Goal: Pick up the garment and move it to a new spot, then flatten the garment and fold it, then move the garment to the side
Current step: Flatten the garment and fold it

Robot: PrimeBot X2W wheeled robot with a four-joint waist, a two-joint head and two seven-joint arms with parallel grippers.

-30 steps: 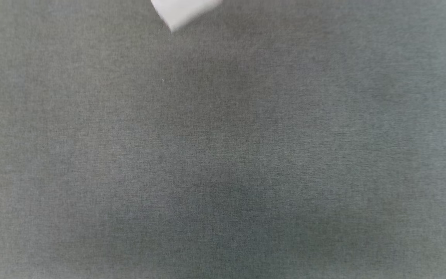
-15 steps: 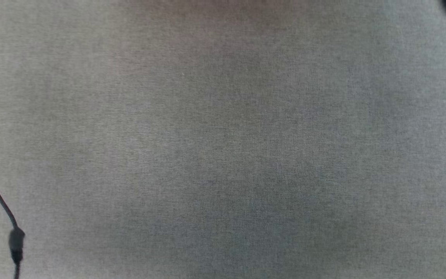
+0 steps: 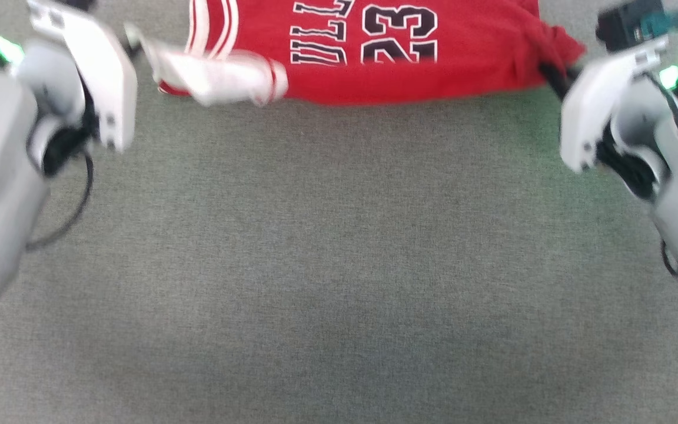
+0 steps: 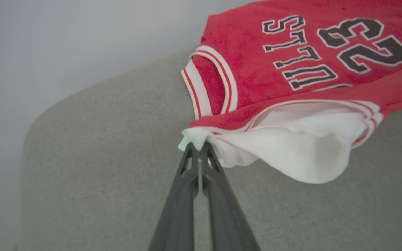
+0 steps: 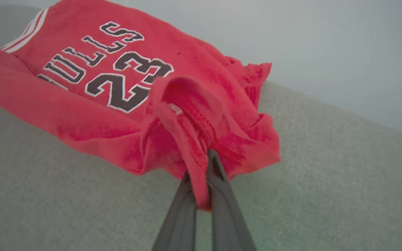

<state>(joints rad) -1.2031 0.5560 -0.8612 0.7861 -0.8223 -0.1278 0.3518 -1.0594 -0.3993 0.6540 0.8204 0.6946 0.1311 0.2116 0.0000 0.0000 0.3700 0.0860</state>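
Grey woven fabric surface (image 3: 339, 265) lies below. Your left gripper (image 4: 198, 148) is closed tight on a thin corner of the white sleeve (image 4: 302, 153). The red jersey-style T-shirt (image 3: 433, 76) with black lettering spans between your arms at the surface's far side. Your right gripper (image 5: 206, 158) is clamped on bunched red cloth. Spread the arms too hard and that small sleeve pinch could slip.

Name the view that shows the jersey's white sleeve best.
Left wrist view: the white sleeve is large and sharp, its corner pinched by the left gripper. Head view: small and blurred. Right wrist view: the red far end of the garment.
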